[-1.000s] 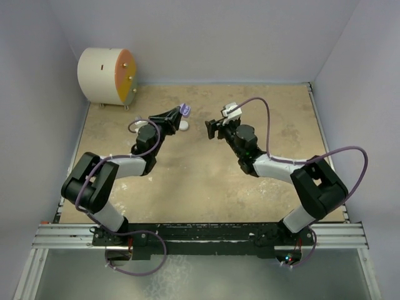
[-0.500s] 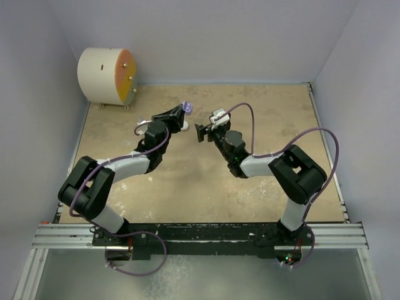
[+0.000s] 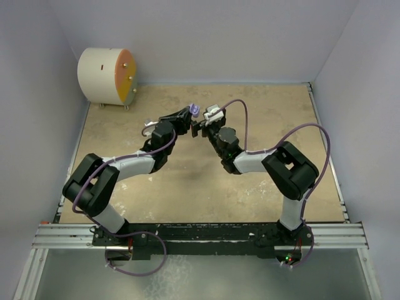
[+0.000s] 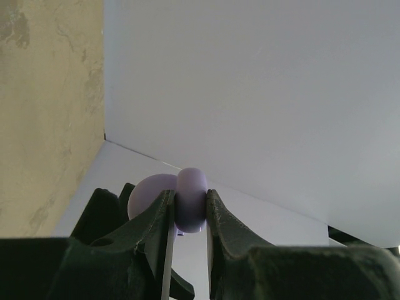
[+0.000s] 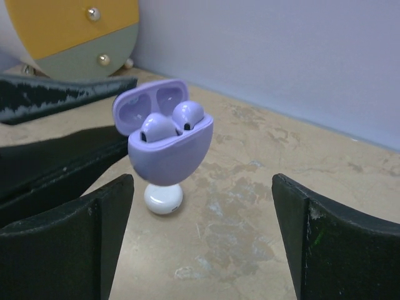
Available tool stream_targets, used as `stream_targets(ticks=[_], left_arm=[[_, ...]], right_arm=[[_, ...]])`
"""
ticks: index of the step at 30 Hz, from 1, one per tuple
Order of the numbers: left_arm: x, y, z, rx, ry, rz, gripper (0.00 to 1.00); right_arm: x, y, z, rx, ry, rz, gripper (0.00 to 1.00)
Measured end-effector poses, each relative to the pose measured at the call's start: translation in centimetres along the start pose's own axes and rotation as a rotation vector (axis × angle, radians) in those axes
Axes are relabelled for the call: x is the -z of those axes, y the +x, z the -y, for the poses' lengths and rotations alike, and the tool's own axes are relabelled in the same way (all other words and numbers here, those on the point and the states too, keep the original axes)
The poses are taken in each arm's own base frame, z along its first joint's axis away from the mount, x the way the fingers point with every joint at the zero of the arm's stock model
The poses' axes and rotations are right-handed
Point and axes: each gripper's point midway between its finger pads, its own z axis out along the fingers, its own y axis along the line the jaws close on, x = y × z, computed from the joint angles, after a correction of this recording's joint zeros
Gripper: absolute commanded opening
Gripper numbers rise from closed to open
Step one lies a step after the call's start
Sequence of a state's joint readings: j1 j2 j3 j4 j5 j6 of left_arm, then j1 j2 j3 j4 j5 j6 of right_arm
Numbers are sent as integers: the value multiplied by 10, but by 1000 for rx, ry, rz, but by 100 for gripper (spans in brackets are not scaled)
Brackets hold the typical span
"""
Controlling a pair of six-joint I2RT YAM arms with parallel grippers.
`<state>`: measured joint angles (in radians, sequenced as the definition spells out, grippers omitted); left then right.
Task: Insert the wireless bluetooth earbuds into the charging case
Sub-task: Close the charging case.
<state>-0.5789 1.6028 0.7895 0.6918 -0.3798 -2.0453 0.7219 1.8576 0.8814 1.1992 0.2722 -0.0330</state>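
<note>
Left wrist: left tool (image 4: pixel 188 199) clamps charging case (image 4: pixel 191 185) (lilac).

Charging case (image 5: pixel 169 156) and earbuds (image 5: pixel 187 115) are lilac, tabletop (image 5: pixel 250 206) mottled beige.

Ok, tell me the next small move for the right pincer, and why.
Probably ease the open right pincer forward to the lid and push it shut: the left pincer holds the lilac charging case off the table, lid up, with both earbuds apparently seated inside.
</note>
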Motion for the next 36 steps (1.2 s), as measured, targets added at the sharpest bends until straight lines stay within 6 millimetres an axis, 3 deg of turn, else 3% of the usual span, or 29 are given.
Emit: stream_targets(ticks=[6,22,30,36], left_arm=[[1,2,-2,6,-5,0,0],[5,-2,-15,7,-29,12,0],[14,-19,-41,-14,-89,46,0],[14,-22,-43,-58,-97,43,0]], right_arm=[[-9,-9,9,12,58,30,95],[-2,7,28,37,187,-18,100],[20,11,67,28,300,-47,100],[35,-7,89,-24,352,-48,100]])
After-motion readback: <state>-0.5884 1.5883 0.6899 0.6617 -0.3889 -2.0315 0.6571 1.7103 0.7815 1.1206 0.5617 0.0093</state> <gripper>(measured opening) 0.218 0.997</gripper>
